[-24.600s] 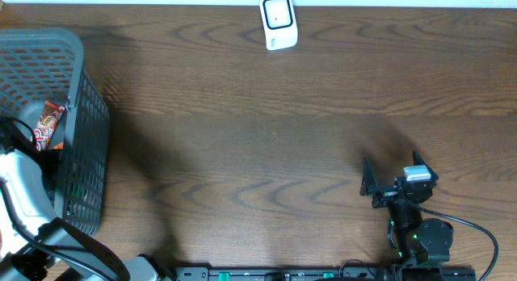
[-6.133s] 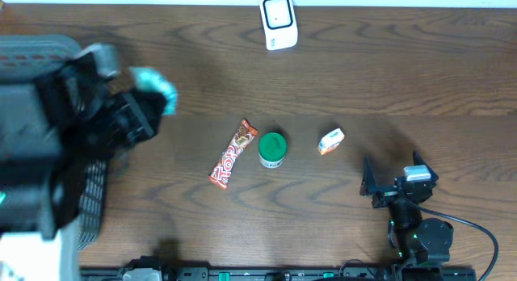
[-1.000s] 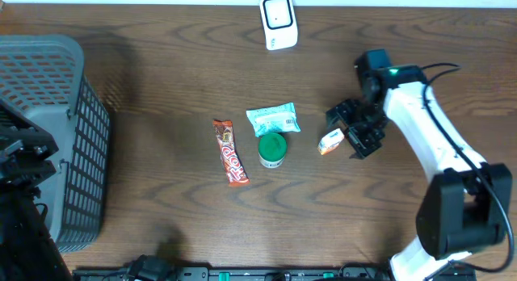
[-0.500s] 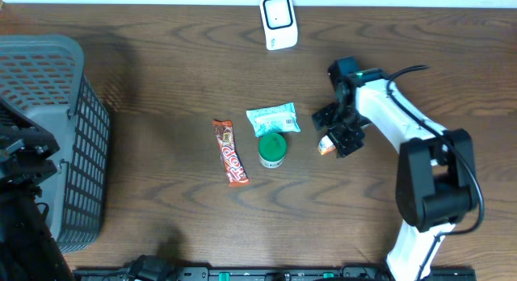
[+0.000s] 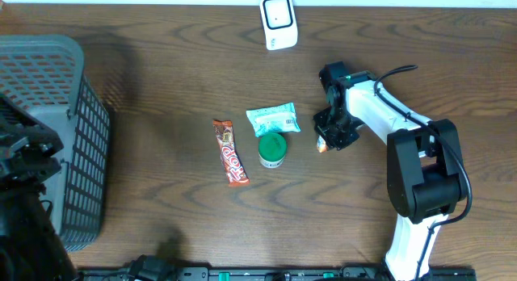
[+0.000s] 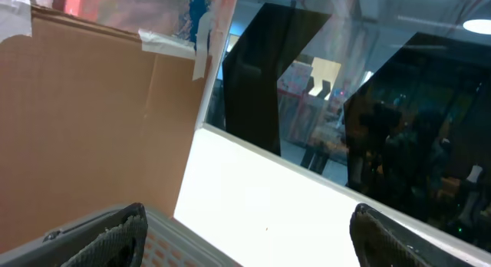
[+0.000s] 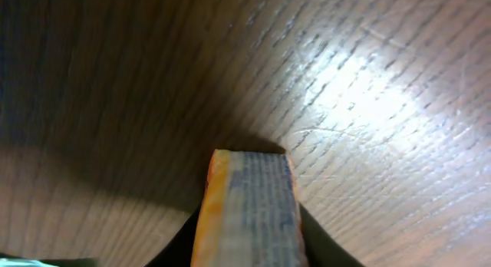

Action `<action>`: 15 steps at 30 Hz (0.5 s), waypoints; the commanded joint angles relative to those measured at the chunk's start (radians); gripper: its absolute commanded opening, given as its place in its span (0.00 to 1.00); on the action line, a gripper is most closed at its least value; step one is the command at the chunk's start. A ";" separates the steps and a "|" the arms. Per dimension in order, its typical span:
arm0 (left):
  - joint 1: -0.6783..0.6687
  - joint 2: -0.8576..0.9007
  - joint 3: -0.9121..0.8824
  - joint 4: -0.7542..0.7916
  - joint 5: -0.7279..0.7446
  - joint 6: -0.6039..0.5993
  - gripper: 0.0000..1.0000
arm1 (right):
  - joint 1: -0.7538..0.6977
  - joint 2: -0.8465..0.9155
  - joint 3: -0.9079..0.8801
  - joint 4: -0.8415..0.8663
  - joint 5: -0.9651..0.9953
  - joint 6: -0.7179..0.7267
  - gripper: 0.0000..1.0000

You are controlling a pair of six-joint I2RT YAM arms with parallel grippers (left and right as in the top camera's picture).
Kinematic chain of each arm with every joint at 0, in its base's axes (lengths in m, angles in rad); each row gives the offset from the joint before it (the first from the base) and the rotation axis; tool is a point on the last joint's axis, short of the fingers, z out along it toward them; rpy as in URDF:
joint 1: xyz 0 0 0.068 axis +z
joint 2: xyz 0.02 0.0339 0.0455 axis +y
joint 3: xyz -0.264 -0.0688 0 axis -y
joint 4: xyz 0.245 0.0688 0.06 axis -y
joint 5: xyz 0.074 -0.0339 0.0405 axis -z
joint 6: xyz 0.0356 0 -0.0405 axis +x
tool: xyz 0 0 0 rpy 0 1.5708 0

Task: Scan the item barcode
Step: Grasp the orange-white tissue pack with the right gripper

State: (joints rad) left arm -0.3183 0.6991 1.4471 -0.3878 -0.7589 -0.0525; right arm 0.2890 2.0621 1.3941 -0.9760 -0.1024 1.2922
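On the wooden tabletop (image 5: 161,87) the task's thing, a small orange-and-white packet (image 5: 322,143), lies right of centre, just beside a green round tub (image 5: 272,149) and well apart from the white scanner (image 5: 278,21) at the far edge. The right arm (image 5: 380,111) reaches across to it, and from overhead the right jaws cover most of the packet, leaving only its orange end showing at their left side.

The right wrist camera looks straight down on the packet (image 7: 249,213). It rests on the tabletop with one narrow printed face turned up and an orange strip along its left edge. A dark finger (image 7: 180,248) lies against each long side at the bottom of the frame, so the packet sits squarely between the right jaws and they are closed on it.

A teal wrapper (image 5: 272,118) lies just behind the tub, and a red-brown chocolate bar (image 5: 231,152) lies to its left. A grey basket (image 5: 48,127) stands at the left end of the tabletop.

The left jaws stand wide apart with nothing between them — their two fingertips (image 6: 126,232) show at the bottom corners of the left wrist view, which faces a cardboard panel (image 6: 84,113) and dark windows.
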 commanded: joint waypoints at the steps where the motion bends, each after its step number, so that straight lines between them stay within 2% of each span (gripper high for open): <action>1: -0.004 0.003 -0.015 0.006 -0.008 -0.014 0.85 | 0.005 0.014 0.000 -0.010 0.048 -0.016 0.16; 7: -0.004 0.003 -0.018 0.008 -0.008 -0.016 0.85 | 0.005 0.010 0.001 -0.008 0.029 -0.105 0.06; 15: -0.004 0.003 -0.018 0.008 -0.008 -0.016 0.85 | 0.005 0.002 0.081 -0.070 -0.088 -0.364 0.03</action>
State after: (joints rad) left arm -0.3183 0.6994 1.4345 -0.3855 -0.7589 -0.0559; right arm 0.2890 2.0621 1.4136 -1.0157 -0.1287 1.0805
